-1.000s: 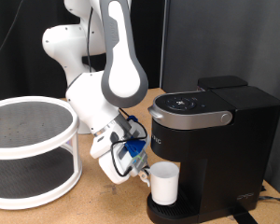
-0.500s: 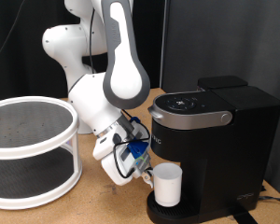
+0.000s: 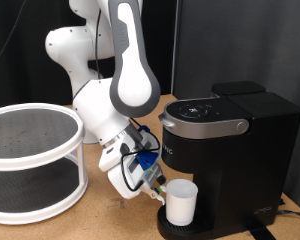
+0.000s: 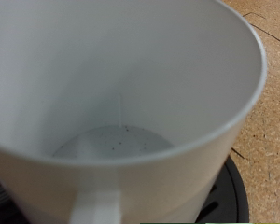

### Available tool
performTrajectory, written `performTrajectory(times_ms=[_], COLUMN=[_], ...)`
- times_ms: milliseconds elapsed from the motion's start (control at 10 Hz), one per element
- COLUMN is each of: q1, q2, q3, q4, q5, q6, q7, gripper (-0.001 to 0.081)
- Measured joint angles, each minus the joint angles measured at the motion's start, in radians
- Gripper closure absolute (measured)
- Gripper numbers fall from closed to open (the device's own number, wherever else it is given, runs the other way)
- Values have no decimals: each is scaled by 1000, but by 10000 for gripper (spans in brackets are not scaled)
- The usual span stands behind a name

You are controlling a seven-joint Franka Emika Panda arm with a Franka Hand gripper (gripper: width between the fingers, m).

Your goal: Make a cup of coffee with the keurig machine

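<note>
The white cup (image 3: 180,203) stands low over the round drip tray (image 3: 166,229) of the black keurig machine (image 3: 235,150), under its closed silver-grey lid (image 3: 205,127). My gripper (image 3: 159,190) is at the cup's side towards the exterior view's left and is open. In the wrist view the cup (image 4: 131,84) fills the picture; it is empty, with small dark specks on its bottom. The black drip tray (image 4: 229,191) shows beneath it. My fingers do not show in the wrist view.
A white round two-tier shelf (image 3: 30,160) stands at the exterior view's left. The white arm (image 3: 120,90) leans between the shelf and the machine. The brown tabletop (image 4: 271,93) lies around the tray.
My gripper and the cup have moved a little down and towards the exterior view's right, further under the machine's head and closer to the drip tray.
</note>
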Motion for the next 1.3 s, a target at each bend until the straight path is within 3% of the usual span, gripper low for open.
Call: performTrajectory(times_ms=[100, 200, 300, 400, 700, 1100, 1300], q1=[-2, -9, -17, -29, -77, -89, -123], q2=[-1, -4, -13, -26, -114, -120, -178], q3=[-4, -8, -16, -28, -68, -83, -119], q4=[-7, -20, -36, -55, -126, -133, -159], q5=[-23, -67, -117, -174, -301, -310, -388], q6=[1, 1, -4, -21, -109, -101, -181], q7=[9, 30, 58, 84, 130, 68, 77], gripper=[435, 226, 226, 66, 4, 4, 4])
